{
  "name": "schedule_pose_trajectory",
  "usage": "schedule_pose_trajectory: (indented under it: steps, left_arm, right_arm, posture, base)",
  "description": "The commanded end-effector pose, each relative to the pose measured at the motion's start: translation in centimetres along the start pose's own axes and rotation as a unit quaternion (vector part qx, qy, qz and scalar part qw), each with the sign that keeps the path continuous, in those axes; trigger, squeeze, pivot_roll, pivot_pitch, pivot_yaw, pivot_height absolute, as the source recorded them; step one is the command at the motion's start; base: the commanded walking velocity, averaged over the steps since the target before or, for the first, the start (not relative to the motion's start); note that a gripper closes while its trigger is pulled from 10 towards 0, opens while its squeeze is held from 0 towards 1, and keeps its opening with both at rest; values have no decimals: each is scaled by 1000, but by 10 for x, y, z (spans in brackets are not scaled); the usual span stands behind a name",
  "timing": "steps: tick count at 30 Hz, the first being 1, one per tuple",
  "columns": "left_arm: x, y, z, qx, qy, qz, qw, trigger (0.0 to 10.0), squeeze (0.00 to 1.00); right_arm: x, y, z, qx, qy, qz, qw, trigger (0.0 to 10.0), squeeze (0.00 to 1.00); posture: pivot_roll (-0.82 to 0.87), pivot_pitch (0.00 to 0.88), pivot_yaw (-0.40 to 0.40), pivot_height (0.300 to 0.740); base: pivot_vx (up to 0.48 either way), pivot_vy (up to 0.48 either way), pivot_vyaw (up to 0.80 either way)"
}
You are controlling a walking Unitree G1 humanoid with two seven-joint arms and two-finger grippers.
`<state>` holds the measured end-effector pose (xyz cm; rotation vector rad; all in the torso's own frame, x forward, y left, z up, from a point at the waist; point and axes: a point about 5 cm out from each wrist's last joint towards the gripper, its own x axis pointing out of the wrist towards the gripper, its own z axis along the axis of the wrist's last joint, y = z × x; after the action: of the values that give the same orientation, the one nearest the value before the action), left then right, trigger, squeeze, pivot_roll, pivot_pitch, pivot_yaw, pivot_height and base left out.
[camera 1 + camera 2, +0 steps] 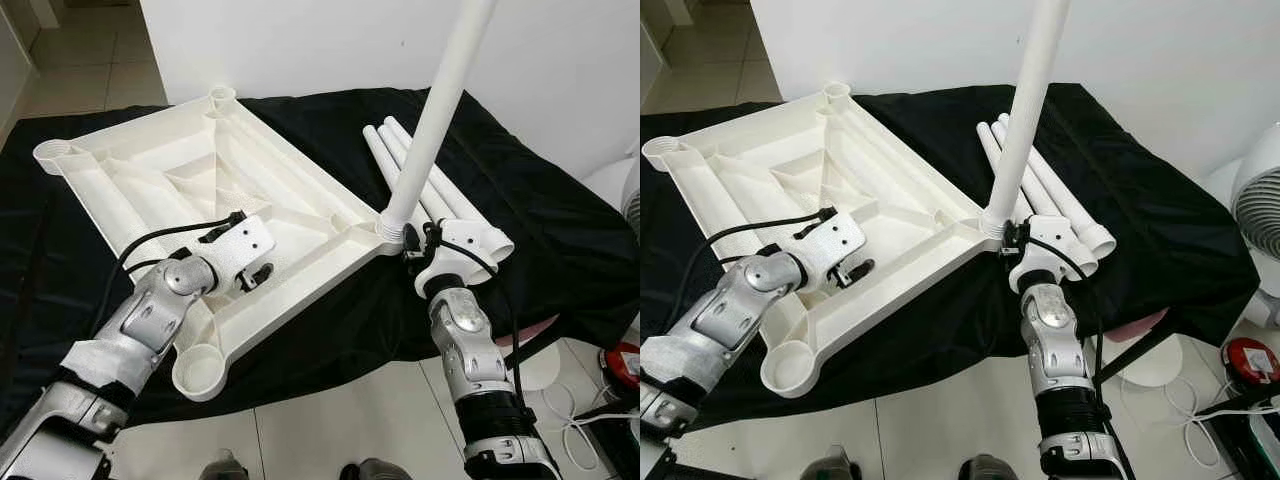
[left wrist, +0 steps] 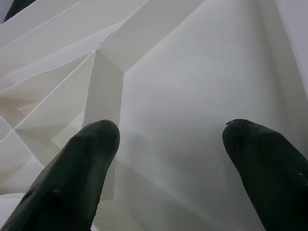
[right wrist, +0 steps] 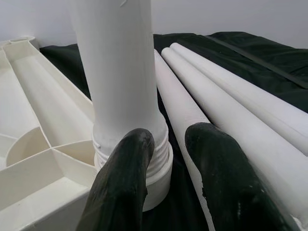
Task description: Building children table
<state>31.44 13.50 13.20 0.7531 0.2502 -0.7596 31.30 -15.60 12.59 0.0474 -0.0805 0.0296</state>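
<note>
A white plastic table top [image 1: 200,170] lies upside down on a black cloth, ribs facing up. One white leg [image 1: 430,120] stands upright in its near right corner socket [image 1: 390,228]. Three more legs [image 1: 447,203] lie side by side on the cloth just right of it. My left gripper [image 1: 258,275] rests open over the ribbed underside near the front edge, fingers [image 2: 77,178] spread with nothing between them. My right gripper [image 3: 168,163] sits low at the base of the upright leg [image 3: 120,72], open. One finger [image 3: 125,178] is against the threaded collar; the leg is not between the fingers.
The black cloth [image 1: 540,220] covers a low platform with its front edge near my feet. Empty corner sockets show at the front [image 1: 200,368] and back left [image 1: 50,152]. A fan [image 1: 1260,200], a red object [image 1: 625,362] and cables sit on the tiled floor to the right.
</note>
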Motion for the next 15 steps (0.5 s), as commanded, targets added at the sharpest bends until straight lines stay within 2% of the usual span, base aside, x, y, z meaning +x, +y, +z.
schedule_pose_trajectory:
  steps: [1, 2, 3, 5, 6, 8, 10, 13, 15]
  left_arm:
    - [-8, -30, -10, 7, 15, -143, 990, 10000, 0]
    - [-8, -30, -10, 7, 15, -143, 990, 10000, 0]
    - [-18, -43, -12, 9, 15, -185, 983, 10000, 0]
    - [-18, -43, -12, 9, 15, -185, 983, 10000, 0]
    - [-26, -55, -13, 7, 13, -223, 975, 10000, 0]
    - [-26, -55, -13, 7, 13, -223, 975, 10000, 0]
    - [-35, -78, -13, -7, 9, -280, 960, 10000, 0]
    - [-36, -88, -12, -12, 9, -298, 954, 10000, 0]
    - [-34, -88, -12, -12, 11, -295, 955, 10000, 0]
  right_arm:
    - [1, -2, 0, -1, 0, 0, 1000, 10000, 0]
    - [1, -2, 0, -1, 0, 0, 1000, 10000, 0]
    - [1, -3, -1, -2, 0, 1, 1000, 10000, 0]
    - [1, -3, -1, -2, 0, 1, 1000, 10000, 0]
    - [1, -4, -1, -2, 1, 0, 1000, 10000, 0]
    - [1, -4, -1, -2, 1, 0, 1000, 10000, 0]
    - [4, -7, -1, -5, 3, -1, 1000, 10000, 0]
    - [8, -8, 0, -9, 2, 1, 1000, 10000, 0]
    - [10, -9, 1, -10, 2, 3, 1000, 10000, 0]
  posture:
    - [3, 0, -21, 740]
    - [3, 0, -21, 740]
    - [3, 0, -21, 740]
    - [3, 0, -21, 740]
    - [7, 0, -23, 740]
    - [7, 0, -23, 740]
    - [18, 0, -32, 740]
    - [18, 0, -32, 740]
    - [18, 0, -32, 740]
  base:
    - [0, 0, 0]
    - [0, 0, 0]
    - [0, 0, 0]
    - [0, 0, 0]
    - [0, 0, 0]
    - [0, 0, 0]
    - [0, 0, 0]
    - [0, 0, 0]
    - [0, 0, 0]
